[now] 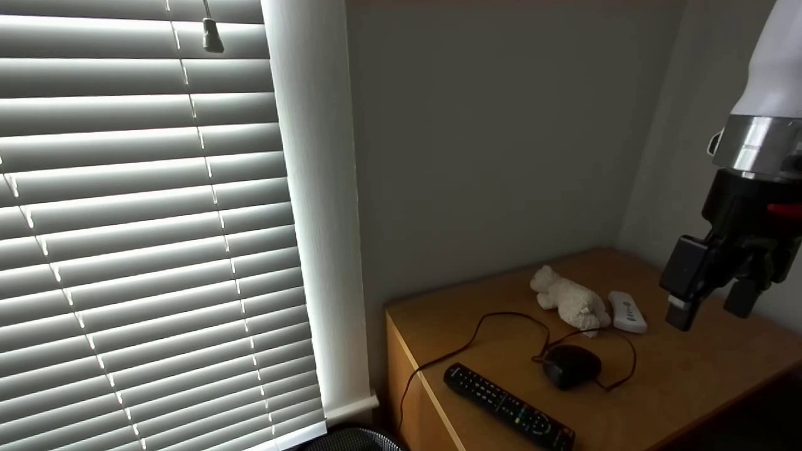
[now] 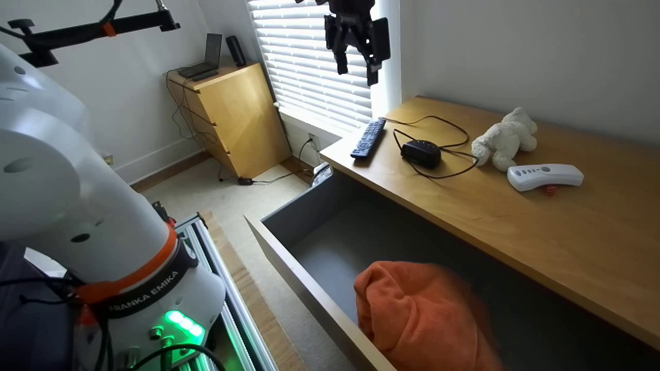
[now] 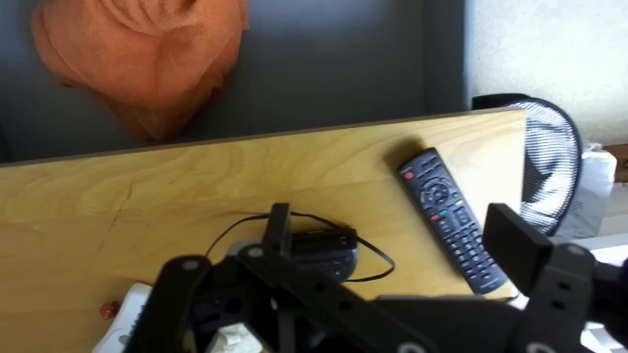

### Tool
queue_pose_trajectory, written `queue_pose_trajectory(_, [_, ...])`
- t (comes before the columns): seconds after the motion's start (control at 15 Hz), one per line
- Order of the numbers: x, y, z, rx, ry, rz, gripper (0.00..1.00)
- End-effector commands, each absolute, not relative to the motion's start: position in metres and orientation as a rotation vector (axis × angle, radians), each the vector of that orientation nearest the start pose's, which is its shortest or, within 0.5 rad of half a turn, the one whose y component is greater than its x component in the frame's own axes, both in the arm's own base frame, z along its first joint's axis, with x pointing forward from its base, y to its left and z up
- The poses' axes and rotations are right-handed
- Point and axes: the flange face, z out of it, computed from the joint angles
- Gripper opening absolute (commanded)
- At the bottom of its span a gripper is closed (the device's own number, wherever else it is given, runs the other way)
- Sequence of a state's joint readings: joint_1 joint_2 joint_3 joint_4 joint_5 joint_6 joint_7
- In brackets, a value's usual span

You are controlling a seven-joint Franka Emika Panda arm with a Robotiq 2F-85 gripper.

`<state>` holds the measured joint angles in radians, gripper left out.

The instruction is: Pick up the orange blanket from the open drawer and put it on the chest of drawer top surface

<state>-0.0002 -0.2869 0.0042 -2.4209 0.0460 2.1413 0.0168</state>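
Note:
The orange blanket (image 2: 417, 314) lies bunched up in the open drawer (image 2: 330, 252) in an exterior view. In the wrist view the blanket (image 3: 147, 59) is at the upper left, on the grey drawer floor (image 3: 333, 63). The wooden chest top (image 2: 582, 226) is beside the drawer and also shows in the wrist view (image 3: 196, 186). My gripper (image 2: 357, 72) is open and empty, raised above the chest top and apart from the blanket. Its spread fingers (image 3: 392, 230) show in the wrist view over the chest top. It also shows in an exterior view (image 1: 711, 310).
On the chest top are a black remote (image 2: 368, 138), a black corded device (image 2: 421, 153), a white toy bear (image 2: 505, 139), a white controller (image 2: 545, 176) and a small red die (image 2: 550, 190). A black mesh bin (image 3: 554, 162) stands beside the chest, near the window blinds (image 1: 144, 250).

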Motion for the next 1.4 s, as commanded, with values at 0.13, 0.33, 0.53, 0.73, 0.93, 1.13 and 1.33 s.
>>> queue_pose_trajectory(0.13, [0.433,-0.058,0.356,-3.230,0.260,0.085,1.00])
queue_pose_trajectory(0.33, [0.419,-0.079,0.322,-3.243,0.304,0.178,1.00])
queue_pose_trajectory(0.53, [0.403,-0.101,0.292,-3.248,0.344,0.193,1.00])
queue_pose_trajectory(0.73, [0.384,-0.125,0.263,-3.219,0.407,0.210,1.00])
queue_pose_trajectory(0.93, [0.368,-0.150,0.236,-3.175,0.483,0.197,1.00])
queue_pose_trajectory(1.13, [0.362,-0.174,0.212,-3.153,0.540,0.204,1.00])
queue_pose_trajectory(1.33, [0.363,-0.186,0.190,-3.137,0.535,0.215,1.00])
